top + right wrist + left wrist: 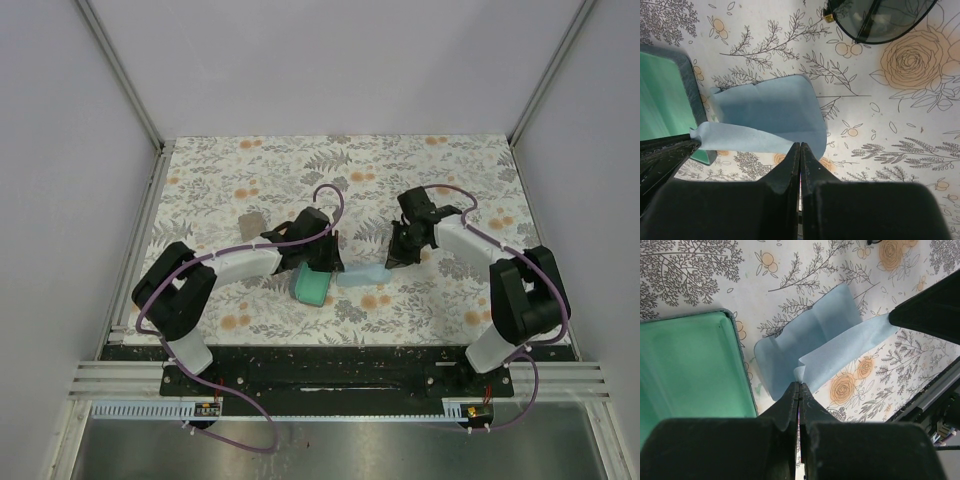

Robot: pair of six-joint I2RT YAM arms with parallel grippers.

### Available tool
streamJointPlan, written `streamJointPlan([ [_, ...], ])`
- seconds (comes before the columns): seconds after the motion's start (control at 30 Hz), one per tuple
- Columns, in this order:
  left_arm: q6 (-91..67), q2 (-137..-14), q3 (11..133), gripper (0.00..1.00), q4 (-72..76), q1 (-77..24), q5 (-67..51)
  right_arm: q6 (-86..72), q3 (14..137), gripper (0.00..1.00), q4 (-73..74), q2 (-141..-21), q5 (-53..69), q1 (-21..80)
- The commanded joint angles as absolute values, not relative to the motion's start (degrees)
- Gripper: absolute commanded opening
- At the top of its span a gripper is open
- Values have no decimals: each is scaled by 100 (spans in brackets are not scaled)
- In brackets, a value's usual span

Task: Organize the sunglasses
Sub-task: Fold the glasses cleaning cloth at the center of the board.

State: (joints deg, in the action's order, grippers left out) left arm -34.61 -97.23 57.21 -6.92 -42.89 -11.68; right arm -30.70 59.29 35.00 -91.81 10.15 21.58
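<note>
The thin dark wire-frame sunglasses (880, 20) lie on the floral table at the top of the right wrist view; in the top view the right arm hides them. The white-framed pair is out of view. A light-blue cloth (362, 277) is stretched between both grippers. My left gripper (799, 385) is shut on one corner of the cloth (810, 340). My right gripper (800, 145) is shut on the opposite corner of the cloth (770, 107). In the top view the left gripper (325, 265) and the right gripper (397, 258) face each other.
An open blue-grey case with a green lining (312, 288) lies just under and left of my left gripper; it also shows in the left wrist view (685, 365) and the right wrist view (660, 95). A tan case (251, 222) lies behind the left arm.
</note>
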Motion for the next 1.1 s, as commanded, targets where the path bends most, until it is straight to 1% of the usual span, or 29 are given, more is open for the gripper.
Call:
streamJointPlan([
  [0.0, -3516, -9606, 5730, 0, -343, -4307, -853, -2901, 6266, 0, 3419, -9334, 993, 2145],
  [0.23, -3551, -9580, 5678, 0, -255, -4298, -537, -2839, 6460, 0, 3419, -9632, 958, 2153],
  [0.8, -3524, -9738, 5564, 0, -27, -4315, -220, -2751, 6987, 0, 3366, -10248, 800, 2145],
  [0.83, -3524, -9764, 5572, 0, -26, -4315, -202, -2725, 7005, 8, 3375, -10274, 800, 2145],
  [0.9, -3498, -9817, 5581, 0, -26, -4342, -211, -2716, 7014, 29, 3375, -10266, 809, 2145],
  [0.93, -3489, -9809, 5590, 5, -26, -4350, -176, -2716, 6996, 46, 3375, -10240, 782, 2145],
  [0.97, -3489, -9774, 5581, 11, -18, -4385, -158, -2733, 6953, 56, 3358, -10161, 765, 2145],
  [1.0, -3481, -9730, 5555, 19, -26, -4403, -89, -2742, 6891, 57, 3349, -10082, 730, 2145],
  [1.07, -3437, -9616, 5546, 27, -44, -4456, -26, -2768, 6786, 56, 3357, -9932, 659, 2145],
])
